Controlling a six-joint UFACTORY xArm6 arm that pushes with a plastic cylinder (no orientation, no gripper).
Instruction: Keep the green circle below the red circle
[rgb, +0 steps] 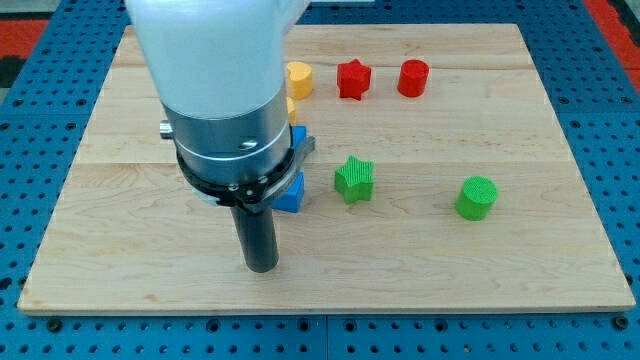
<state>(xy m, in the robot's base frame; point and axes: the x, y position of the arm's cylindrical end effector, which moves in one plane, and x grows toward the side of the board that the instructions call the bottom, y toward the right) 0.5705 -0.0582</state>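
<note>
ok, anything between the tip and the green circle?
Nothing visible. My tip sits at the view's lower left; the green circle is off to its right, already below the red circle. The green star lies above the straight path.

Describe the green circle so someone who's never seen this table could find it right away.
Start at the wooden board and look to the view's right half. The green circle sits alone there, lower than the red circle. Unlike the green star to its left, it is a round ribbed cylinder.
</note>
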